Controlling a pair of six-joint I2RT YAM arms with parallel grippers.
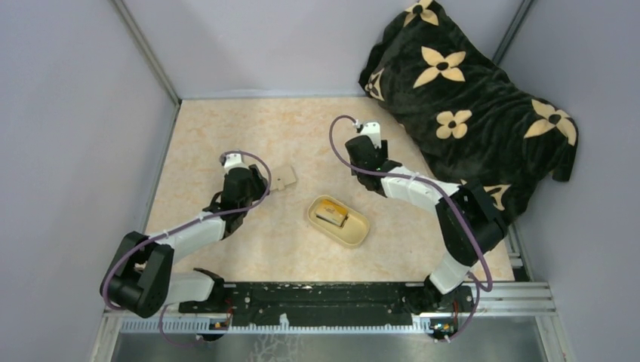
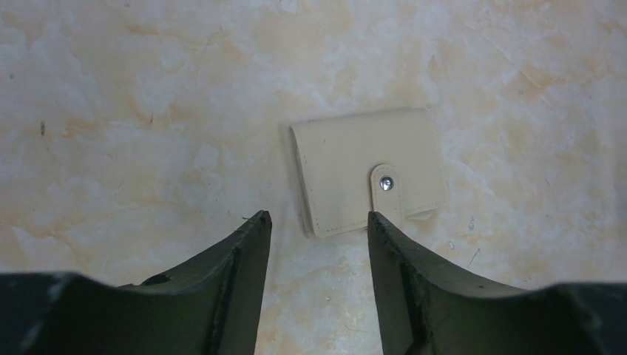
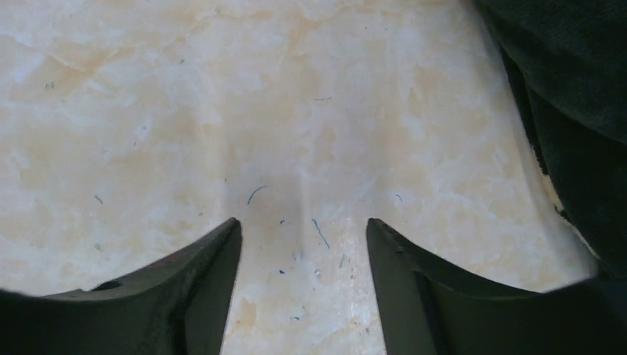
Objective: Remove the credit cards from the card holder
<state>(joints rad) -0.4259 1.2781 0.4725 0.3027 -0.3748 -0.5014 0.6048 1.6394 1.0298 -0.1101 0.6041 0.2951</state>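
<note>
Card holder (image 2: 367,171): snapped shut, probably light and slick; pinch across its edges.
Left claw (image 2: 318,216): parted, empty, just beside it.
Right claw (image 3: 303,222): wide, empty.

We look down into a robotics test cell, where a left arm (image 1: 192,230) and a right arm (image 1: 411,187), both white and black with purple cabling, stand bolted to a black mounting rail (image 1: 324,294) at the near edge of a marble-patterned worktop (image 1: 226,136). Plain lilac panels (image 1: 68,113) in aluminium framing (image 1: 146,49) box it in, and a black flower-print blanket (image 1: 468,98) slumps in the far right corner
</note>
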